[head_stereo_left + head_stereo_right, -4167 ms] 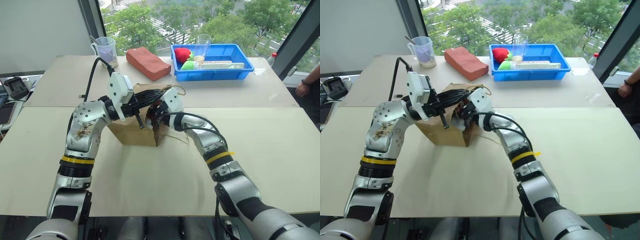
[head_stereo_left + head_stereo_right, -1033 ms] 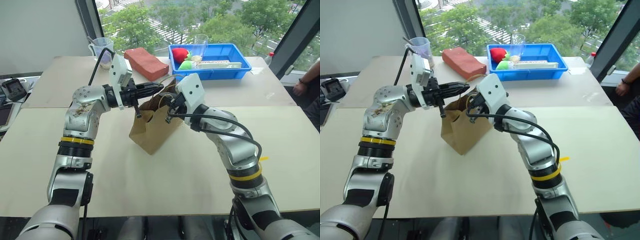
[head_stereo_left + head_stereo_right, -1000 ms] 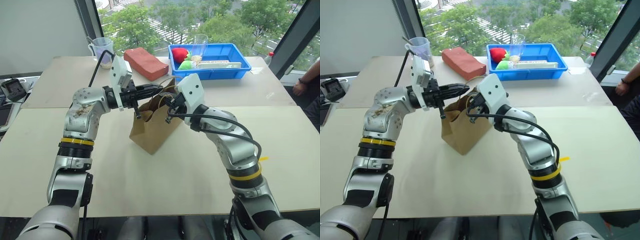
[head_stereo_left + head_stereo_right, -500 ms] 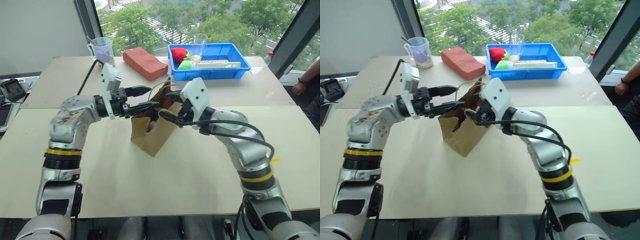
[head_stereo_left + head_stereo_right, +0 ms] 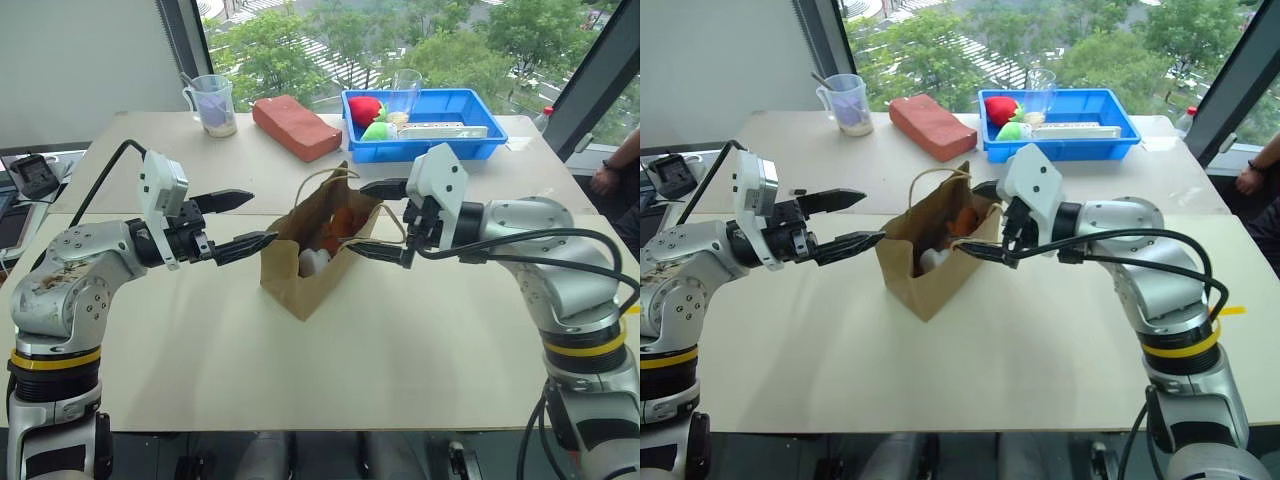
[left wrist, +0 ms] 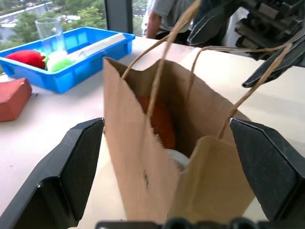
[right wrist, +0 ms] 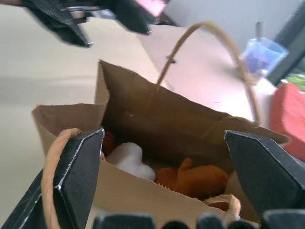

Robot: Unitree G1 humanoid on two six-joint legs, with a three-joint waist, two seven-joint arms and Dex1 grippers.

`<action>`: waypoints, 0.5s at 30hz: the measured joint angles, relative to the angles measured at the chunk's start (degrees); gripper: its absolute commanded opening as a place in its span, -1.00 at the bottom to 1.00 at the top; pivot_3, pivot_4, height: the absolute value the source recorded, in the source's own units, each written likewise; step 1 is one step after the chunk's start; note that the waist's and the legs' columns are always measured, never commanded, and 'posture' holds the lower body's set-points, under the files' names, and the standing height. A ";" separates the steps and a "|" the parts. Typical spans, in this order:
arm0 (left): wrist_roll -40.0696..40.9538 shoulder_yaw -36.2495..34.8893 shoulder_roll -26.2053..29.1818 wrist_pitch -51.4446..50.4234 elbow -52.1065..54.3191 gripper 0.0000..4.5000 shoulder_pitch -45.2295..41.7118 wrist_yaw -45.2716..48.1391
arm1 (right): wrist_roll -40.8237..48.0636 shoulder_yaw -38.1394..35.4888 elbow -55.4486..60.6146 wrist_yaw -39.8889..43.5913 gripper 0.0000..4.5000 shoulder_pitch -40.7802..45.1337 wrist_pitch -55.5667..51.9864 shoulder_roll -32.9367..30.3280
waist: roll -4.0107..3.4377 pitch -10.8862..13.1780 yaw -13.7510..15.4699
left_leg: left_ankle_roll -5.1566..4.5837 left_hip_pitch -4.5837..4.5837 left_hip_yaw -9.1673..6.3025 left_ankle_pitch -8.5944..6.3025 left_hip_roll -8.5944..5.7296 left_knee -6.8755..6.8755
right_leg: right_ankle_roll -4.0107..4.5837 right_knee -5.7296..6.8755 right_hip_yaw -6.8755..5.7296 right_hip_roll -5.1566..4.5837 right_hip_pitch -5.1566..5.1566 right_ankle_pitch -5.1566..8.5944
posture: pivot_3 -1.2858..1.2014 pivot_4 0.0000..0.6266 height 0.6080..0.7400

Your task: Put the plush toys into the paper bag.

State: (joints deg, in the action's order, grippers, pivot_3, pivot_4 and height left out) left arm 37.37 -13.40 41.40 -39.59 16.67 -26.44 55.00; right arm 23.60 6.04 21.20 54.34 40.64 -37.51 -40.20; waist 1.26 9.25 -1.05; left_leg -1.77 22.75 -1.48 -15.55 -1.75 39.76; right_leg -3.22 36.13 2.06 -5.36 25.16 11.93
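Spreading wide, both grippers (left point(image 5: 232, 221), right point(image 5: 384, 220)) have released the paper bag point(image 5: 310, 265).

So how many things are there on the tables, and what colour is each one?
Brown: 1, the paper bag
Reddish: 1, the brick
Blue: 1, the tray
Clear: 2, the measuring cup and the glass in the tray
Total: 5, not counting what else lies inside the bag or the tray.
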 measured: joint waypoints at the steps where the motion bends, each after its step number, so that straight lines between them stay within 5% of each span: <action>1: 0.12 -0.20 0.03 0.01 0.54 1.00 0.76 -0.28 | 0.20 0.00 0.27 0.90 0.99 0.02 0.01 -0.90 | 0.00 0.00 0.07 | 0.00 0.00 0.00 0.00 0.01 0.00 | 0.00 0.00 0.00 0.00 0.00 0.00 | 0.03 -0.52 1.00; 15: 0.90 1.61 -0.50 1.79 7.21 1.00 9.69 -2.79 | -8.66 4.52 -2.16 5.53 0.99 1.74 11.80 -4.73 | 0.00 0.00 0.48 | 0.00 0.02 0.04 -0.01 0.01 0.01 | 0.01 -0.04 0.02 -0.07 0.00 -0.01 | 0.03 -0.52 1.00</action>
State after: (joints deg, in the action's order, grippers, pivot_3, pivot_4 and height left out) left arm 38.27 -11.78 40.90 -37.79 23.89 -16.75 52.21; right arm 14.93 10.56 19.05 59.87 42.38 -25.71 -44.92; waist 1.27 9.26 -0.57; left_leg -1.77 22.77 -1.44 -15.56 -1.74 39.77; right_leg -3.21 36.08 2.08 -5.43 25.15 11.92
